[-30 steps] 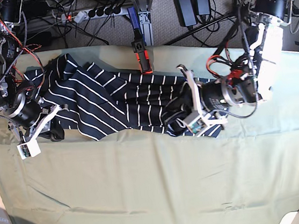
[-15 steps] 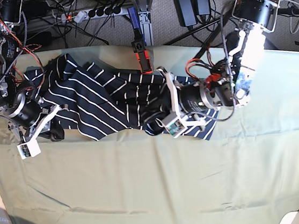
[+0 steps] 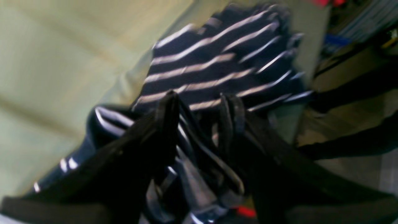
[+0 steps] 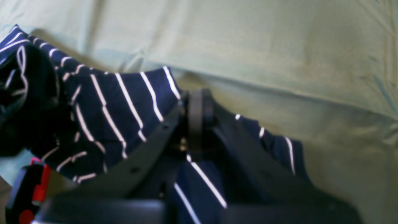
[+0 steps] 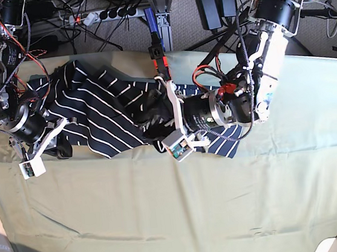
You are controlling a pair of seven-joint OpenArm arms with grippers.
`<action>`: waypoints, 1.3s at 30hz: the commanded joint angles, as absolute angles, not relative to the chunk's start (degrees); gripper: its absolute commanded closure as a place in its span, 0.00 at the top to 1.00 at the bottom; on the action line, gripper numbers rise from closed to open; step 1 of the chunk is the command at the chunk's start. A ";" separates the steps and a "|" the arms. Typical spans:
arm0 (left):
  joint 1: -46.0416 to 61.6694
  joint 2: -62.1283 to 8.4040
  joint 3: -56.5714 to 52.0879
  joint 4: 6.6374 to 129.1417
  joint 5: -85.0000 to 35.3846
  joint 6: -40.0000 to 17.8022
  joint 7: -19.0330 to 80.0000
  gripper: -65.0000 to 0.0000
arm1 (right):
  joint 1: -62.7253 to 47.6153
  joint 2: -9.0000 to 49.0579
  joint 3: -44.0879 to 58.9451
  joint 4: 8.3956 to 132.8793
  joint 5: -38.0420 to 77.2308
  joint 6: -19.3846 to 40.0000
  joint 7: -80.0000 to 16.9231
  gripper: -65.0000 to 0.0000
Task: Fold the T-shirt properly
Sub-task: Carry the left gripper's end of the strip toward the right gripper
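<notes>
The navy, white-striped T-shirt (image 5: 105,109) lies bunched along the back of the olive table cloth (image 5: 167,217). Its right part is gathered up toward the middle. My left gripper (image 5: 156,122) is high over that gathered fabric. In the blurred left wrist view its fingers (image 3: 168,105) stand apart, and the T-shirt (image 3: 217,56) shows between and beyond them. At the shirt's left lower edge my right gripper (image 5: 63,148) is shut. The right wrist view shows the gripper (image 4: 196,105) above the T-shirt (image 4: 118,105).
An orange and black clamp (image 5: 160,60) stands at the table's back edge, just behind the shirt. A power strip (image 5: 107,14), adapters and cables lie beyond that edge. Wrinkled olive cloth covers the whole front half of the table.
My left arm has swept leftward, dragging the shirt's right part toward the middle, and its jaws have parted. The right arm has not moved.
</notes>
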State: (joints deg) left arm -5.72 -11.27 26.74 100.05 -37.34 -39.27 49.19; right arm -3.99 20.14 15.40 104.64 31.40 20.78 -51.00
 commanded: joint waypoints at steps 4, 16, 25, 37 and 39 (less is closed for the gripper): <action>-6.83 -11.18 26.50 105.60 -38.04 -39.64 49.60 0.39 | -3.36 20.93 15.77 105.65 31.90 22.92 -49.47 0.00; -6.48 -14.13 18.44 99.96 -33.56 -39.64 48.25 0.08 | -3.36 20.91 15.77 105.65 31.51 22.92 -49.47 0.00; -6.31 -14.09 18.94 92.77 -37.89 -39.88 45.17 0.02 | -3.36 20.93 15.79 105.65 30.85 22.90 -49.52 0.00; -3.97 -8.58 27.97 91.00 -28.25 -39.88 42.46 0.00 | -3.36 20.93 15.77 105.65 30.83 22.92 -49.54 0.00; -4.25 -8.58 27.88 91.00 -28.23 -39.70 42.17 0.00 | -3.33 20.93 15.79 105.65 30.85 22.92 -49.50 0.00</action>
State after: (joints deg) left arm -3.03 -8.73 28.05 90.24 -27.27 -39.27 43.48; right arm -4.01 20.16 15.40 104.64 30.37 20.78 -51.03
